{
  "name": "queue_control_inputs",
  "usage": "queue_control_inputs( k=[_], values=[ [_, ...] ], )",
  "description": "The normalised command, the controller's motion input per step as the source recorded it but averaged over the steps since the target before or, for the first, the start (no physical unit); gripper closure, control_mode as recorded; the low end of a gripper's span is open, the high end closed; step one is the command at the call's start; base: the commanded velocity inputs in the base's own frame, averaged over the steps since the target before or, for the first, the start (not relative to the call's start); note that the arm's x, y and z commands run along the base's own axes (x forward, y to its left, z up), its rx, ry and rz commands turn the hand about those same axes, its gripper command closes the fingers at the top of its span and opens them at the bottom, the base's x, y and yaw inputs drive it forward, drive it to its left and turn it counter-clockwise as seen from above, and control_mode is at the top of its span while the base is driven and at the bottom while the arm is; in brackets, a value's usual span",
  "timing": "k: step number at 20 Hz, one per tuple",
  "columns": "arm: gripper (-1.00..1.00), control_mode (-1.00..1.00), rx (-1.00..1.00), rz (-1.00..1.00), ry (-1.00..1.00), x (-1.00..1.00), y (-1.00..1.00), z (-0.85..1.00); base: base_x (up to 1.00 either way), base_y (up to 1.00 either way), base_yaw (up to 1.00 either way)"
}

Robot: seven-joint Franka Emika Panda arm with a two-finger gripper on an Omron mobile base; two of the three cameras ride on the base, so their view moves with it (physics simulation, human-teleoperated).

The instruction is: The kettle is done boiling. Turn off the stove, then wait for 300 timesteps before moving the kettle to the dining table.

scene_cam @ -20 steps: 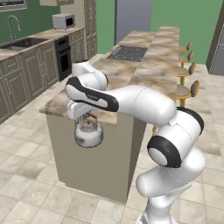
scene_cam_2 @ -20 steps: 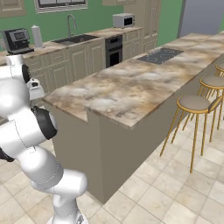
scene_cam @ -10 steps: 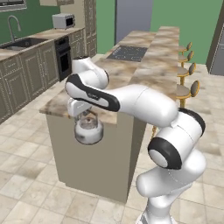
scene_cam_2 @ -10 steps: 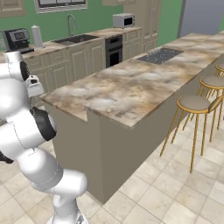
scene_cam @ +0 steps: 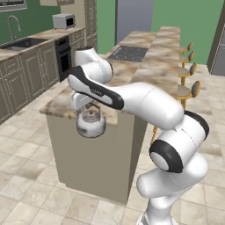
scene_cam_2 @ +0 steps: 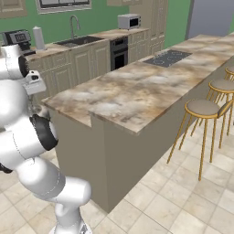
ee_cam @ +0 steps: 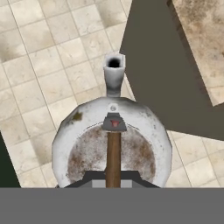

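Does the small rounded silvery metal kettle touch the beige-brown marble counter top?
Apart. In the hand view the small rounded silvery metal kettle hangs over floor tiles, with the beige-brown marble counter top off at one side.

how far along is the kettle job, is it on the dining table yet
Done: the kettle is off the stove and lifted. Whether the stove is off can't be told.
In hand: the gripper is shut on the kettle's handle, holding it in the air beside the island's near end, above the floor.
Left: carrying it to the raised dining table by the stools and setting it down.
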Motion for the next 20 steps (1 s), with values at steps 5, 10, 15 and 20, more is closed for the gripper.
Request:
queue_control_inputs(
  k=[5, 10, 15, 20],
  values=[
    [1.00, -1.00, 0.00, -0.01, 0.00, 0.05, -0.24, 0.31, 0.00, 0.00, 0.00],
    [1.00, -1.00, 0.00, -0.05, 0.00, 0.11, -0.39, 0.15, 0.00, 0.00, 0.00],
    [1.00, -1.00, 0.00, -0.07, 0.00, 0.15, -0.40, 0.13, 0.00, 0.00, 0.00],
    [1.00, -1.00, 0.00, -0.10, -0.05, 0.12, -0.42, 0.18, 0.00, 0.00, 0.00]
  ],
)
